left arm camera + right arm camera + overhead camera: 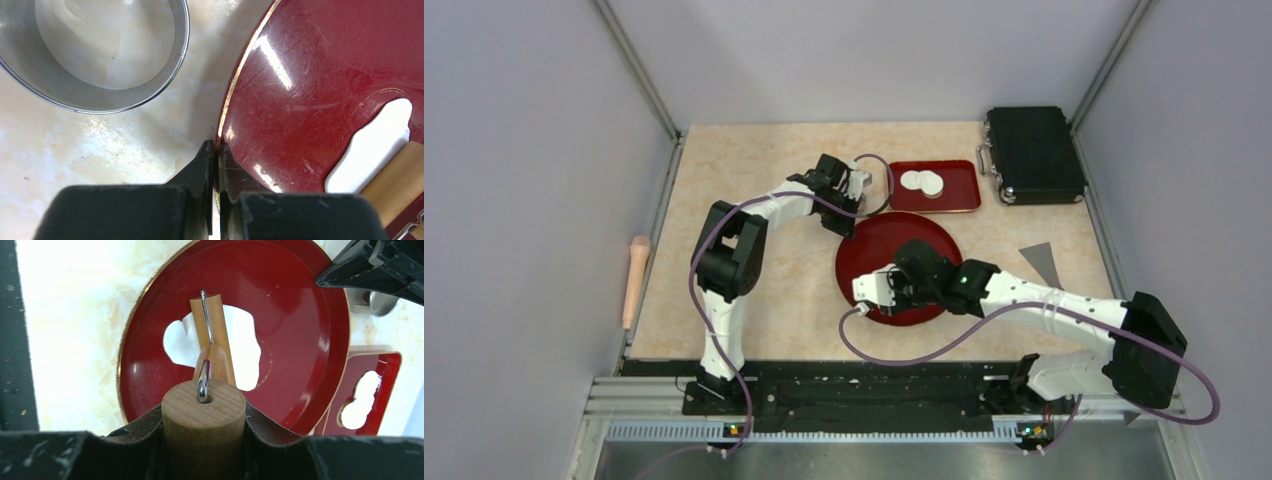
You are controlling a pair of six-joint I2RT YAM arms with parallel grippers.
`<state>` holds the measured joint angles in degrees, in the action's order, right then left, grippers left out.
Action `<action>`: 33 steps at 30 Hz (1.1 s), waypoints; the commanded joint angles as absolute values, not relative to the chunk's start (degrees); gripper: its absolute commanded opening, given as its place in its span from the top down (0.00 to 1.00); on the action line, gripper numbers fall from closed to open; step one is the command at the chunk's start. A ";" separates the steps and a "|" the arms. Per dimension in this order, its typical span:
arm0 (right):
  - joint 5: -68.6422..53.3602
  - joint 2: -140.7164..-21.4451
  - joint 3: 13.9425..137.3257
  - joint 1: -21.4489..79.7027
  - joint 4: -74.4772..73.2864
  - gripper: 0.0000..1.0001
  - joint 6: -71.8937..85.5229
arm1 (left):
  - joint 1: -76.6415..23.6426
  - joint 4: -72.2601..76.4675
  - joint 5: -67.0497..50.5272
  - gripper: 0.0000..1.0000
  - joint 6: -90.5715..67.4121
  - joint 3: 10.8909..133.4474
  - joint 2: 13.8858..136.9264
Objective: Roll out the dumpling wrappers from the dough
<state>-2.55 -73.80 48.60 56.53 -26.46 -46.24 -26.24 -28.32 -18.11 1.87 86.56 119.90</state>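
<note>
The dough [240, 347] is a flat, ragged white sheet on the round red plate [874, 240]. My right gripper [876, 292] is shut on the wooden handle [204, 425] of a small roller whose drum [212, 325] lies on the dough. In the top view the arm hides the dough. My left gripper [852, 205] is shut on the plate's gold rim [235, 85] at its far left edge. The left wrist view shows the dough's edge [370, 145] and the roller [395, 175]. Three round wrappers [921, 182] overlap on the rectangular red tray [959, 195].
A metal ring [100, 50] stands on the table just beyond the plate, next to my left gripper. A black case [1034, 155] sits at the far right. A grey scraper [1042, 262] lies right of the plate. A wooden rolling pin [636, 280] lies along the left edge.
</note>
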 commanded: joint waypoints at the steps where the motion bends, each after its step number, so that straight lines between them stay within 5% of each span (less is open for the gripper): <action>1: -15.00 -76.35 45.48 58.95 -43.92 1.00 -41.00 | -25.89 -28.31 -14.41 1.00 3.78 84.83 121.60; 16: -11.81 -69.19 50.00 58.84 -45.32 1.00 -40.86 | -25.93 -28.39 -14.24 1.00 3.74 84.98 121.80; 26: 10.84 -57.43 56.15 49.95 -32.20 1.00 -41.72 | -25.84 -28.98 -12.51 1.00 3.56 85.34 120.81; 33: 22.06 -49.97 47.41 41.12 -20.62 1.00 -45.39 | -25.28 -29.32 -8.96 1.00 5.11 84.83 117.73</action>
<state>13.47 -53.67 50.98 45.47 -30.63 -43.44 -26.37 -28.45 -16.75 2.02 86.54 119.52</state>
